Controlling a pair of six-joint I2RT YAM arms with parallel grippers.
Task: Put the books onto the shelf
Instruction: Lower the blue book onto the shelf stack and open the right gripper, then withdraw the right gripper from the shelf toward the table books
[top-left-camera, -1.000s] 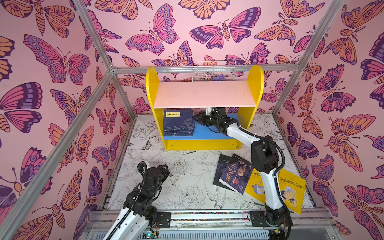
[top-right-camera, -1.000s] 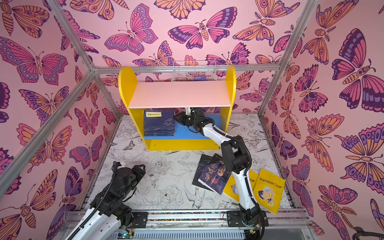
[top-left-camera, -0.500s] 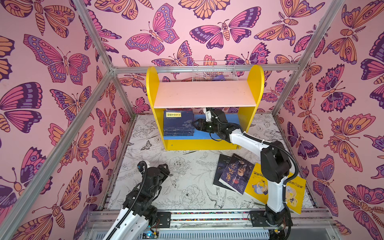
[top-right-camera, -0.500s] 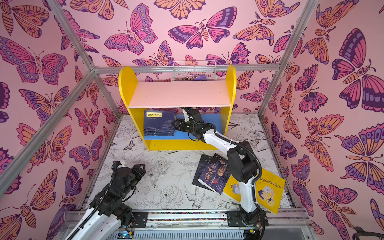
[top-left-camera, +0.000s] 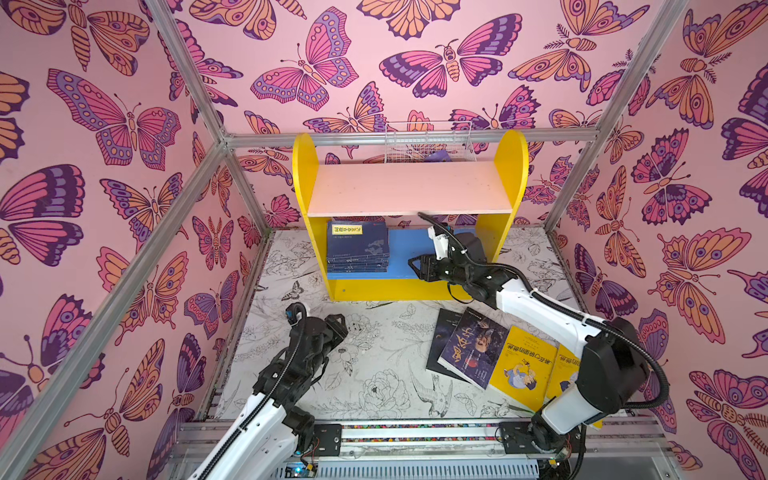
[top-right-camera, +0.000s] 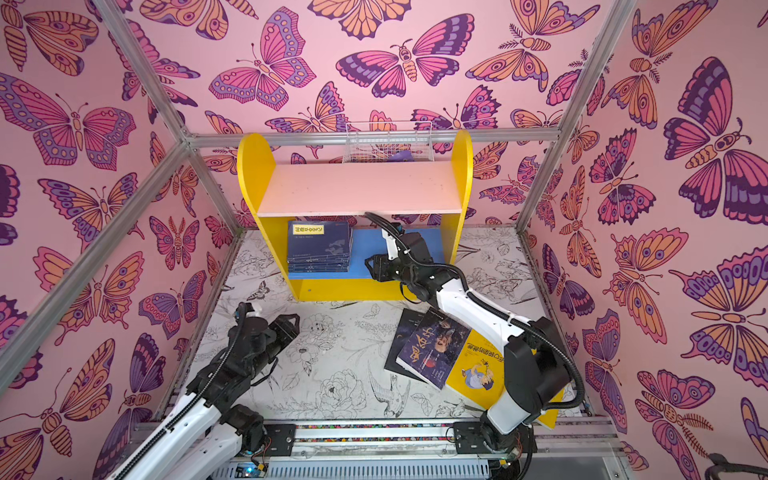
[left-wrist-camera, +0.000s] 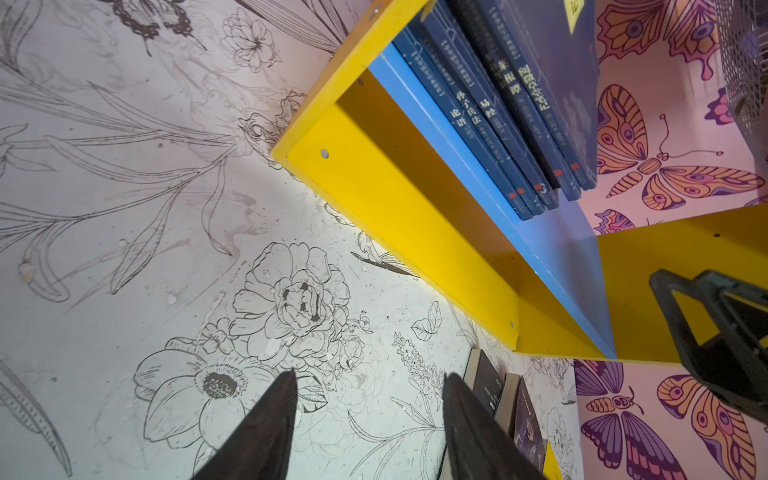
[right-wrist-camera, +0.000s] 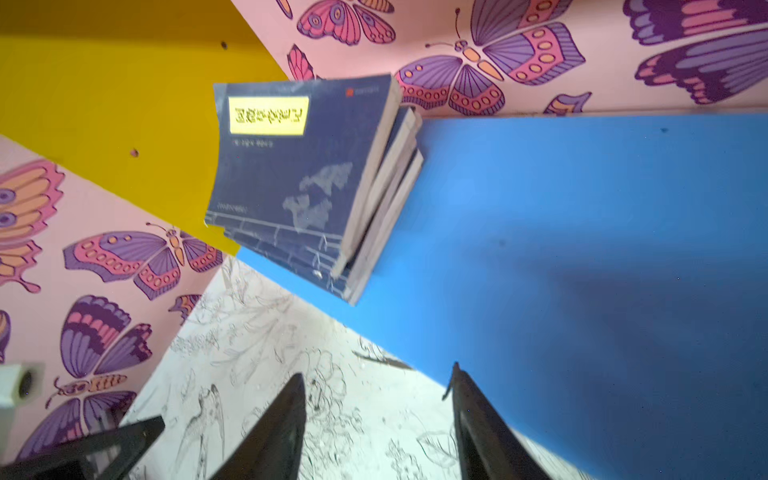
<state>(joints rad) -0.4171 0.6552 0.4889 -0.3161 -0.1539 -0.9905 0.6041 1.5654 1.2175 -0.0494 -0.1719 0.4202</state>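
The shelf (top-left-camera: 305, 187) (top-right-camera: 357, 187) stands at the back, with a pink upper board and a blue lower board (right-wrist-camera: 582, 228). A stack of navy books (top-left-camera: 357, 247) (top-right-camera: 319, 247) (left-wrist-camera: 519, 104) (right-wrist-camera: 299, 174) lies flat on the left of the blue board, a yellow label on top. My right gripper (top-left-camera: 415, 266) (top-right-camera: 372, 268) (right-wrist-camera: 376, 372) is open and empty at the blue board's front edge, right of the stack. Dark books (top-left-camera: 471, 347) (top-right-camera: 432, 345) and yellow books (top-left-camera: 521, 365) (top-right-camera: 478, 370) lie on the floor under the right arm. My left gripper (top-left-camera: 338, 322) (top-right-camera: 293, 322) (left-wrist-camera: 370, 374) hovers open over the floor.
A white wire basket (top-left-camera: 428, 143) sits behind the shelf's upper board. Butterfly-patterned walls and metal frame bars (top-left-camera: 199, 166) close in the floor on three sides. The right arm (top-left-camera: 540, 307) passes over the floor books and hides part of one yellow book.
My right gripper has opened and drawn back from deep inside the lower tier to the board's front edge. The navy stack's top label now shows fully. The left arm has moved slightly forward.
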